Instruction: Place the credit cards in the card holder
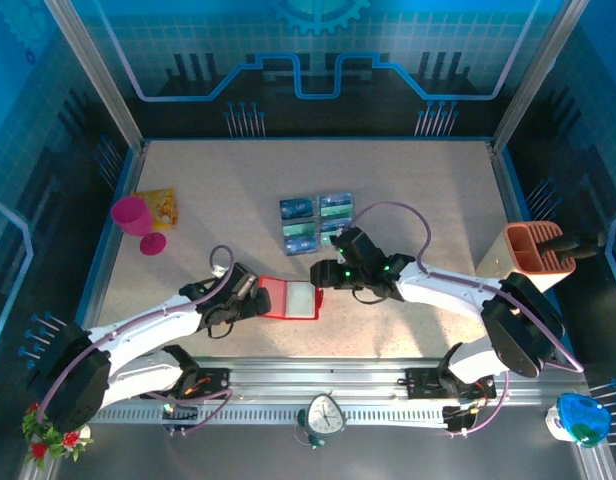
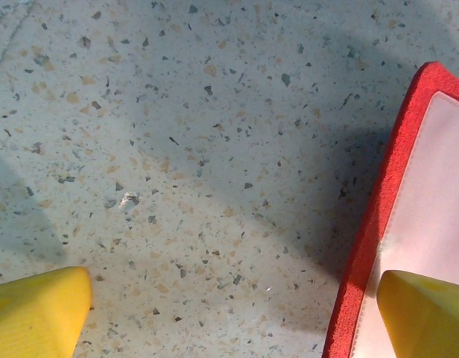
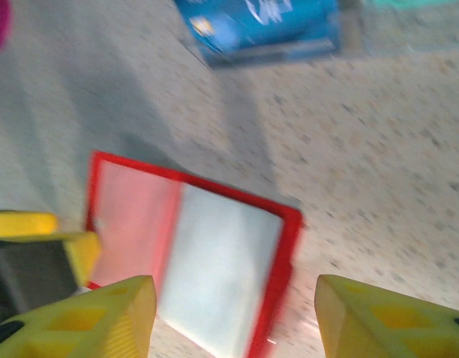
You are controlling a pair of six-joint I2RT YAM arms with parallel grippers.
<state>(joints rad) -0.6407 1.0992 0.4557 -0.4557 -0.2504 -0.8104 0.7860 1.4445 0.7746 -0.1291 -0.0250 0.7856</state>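
Left gripper [image 2: 233, 298] nearest: claw spread wide, one finger over card holder [image 1: 290, 298] left flap, other over bare table [image 1: 438, 190]. Probably bracing holder open (contact unclear). Holder lies open and flat, front-centre, between both grippers. Right gripper [image 3: 235, 298] hovers at holder's right edge, claw spread, nothing pinched, view blurred. Credit cards [image 1: 317, 220] just beyond in flat grid, ready for picking. Pink cup [image 1: 134, 214] far left, well apart.
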